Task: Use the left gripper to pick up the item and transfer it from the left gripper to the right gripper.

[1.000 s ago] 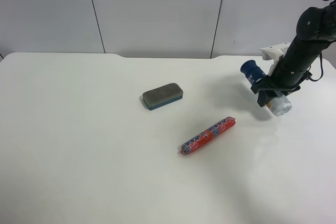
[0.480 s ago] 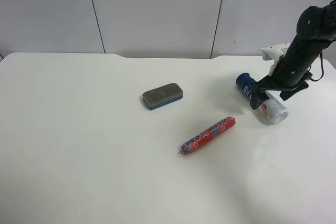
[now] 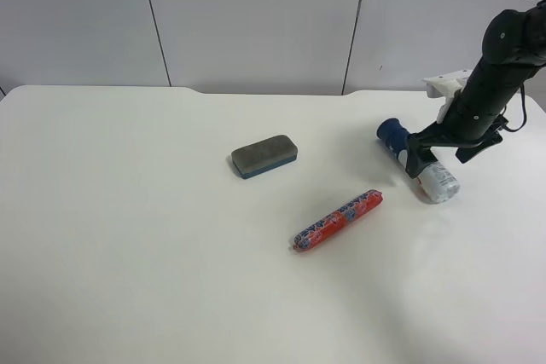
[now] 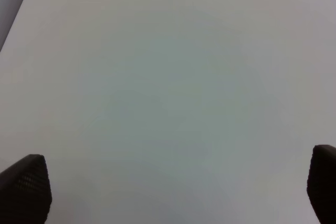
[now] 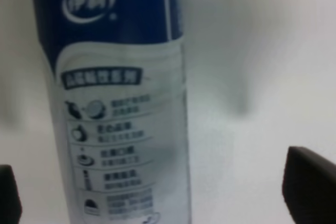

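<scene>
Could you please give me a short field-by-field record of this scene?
bottle: lying on its side on the table, dark blue cap on
right gripper: jaws open, one on either side of the bottle
left gripper: jaws open over bare table, holding nothing
eraser: flat on the table, apart from the bottle
sausage stick: lying between eraser and bottle, touching neither

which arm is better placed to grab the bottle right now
Right. The right gripper is open astride the bottle, which lies on the table. The left gripper, also open, sees only bare table, and that arm is outside the exterior high view.
</scene>
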Controlling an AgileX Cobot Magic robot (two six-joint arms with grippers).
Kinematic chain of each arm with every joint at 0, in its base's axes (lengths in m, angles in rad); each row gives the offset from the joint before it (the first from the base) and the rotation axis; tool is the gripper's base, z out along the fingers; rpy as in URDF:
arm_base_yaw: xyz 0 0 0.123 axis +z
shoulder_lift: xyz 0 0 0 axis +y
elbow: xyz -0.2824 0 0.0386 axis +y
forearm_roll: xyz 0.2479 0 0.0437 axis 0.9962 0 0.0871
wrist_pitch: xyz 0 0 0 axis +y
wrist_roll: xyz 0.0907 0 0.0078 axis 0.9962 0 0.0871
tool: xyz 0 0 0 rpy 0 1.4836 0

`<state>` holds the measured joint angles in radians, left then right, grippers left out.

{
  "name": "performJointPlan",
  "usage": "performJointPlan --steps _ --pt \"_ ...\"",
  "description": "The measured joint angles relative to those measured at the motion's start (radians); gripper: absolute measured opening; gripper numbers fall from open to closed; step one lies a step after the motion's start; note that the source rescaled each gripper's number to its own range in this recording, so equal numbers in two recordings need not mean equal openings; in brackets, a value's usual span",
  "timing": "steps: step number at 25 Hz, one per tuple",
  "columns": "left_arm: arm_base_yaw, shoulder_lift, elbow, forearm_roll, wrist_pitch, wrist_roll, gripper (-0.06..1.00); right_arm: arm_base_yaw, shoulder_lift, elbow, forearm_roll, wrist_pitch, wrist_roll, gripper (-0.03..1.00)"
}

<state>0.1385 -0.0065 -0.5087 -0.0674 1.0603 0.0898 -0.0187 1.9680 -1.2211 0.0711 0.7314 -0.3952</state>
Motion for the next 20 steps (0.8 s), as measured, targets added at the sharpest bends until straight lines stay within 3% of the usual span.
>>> performJointPlan --steps 9,20 --pt "0.000 0.000 0.000 0.000 0.000 0.000 1.00 0.000 -0.012 -0.002 0.015 0.008 0.000 0.99" --pt "0.000 0.000 0.000 0.000 0.000 0.000 1.00 0.000 -0.197 -0.002 0.050 0.056 0.000 0.99"
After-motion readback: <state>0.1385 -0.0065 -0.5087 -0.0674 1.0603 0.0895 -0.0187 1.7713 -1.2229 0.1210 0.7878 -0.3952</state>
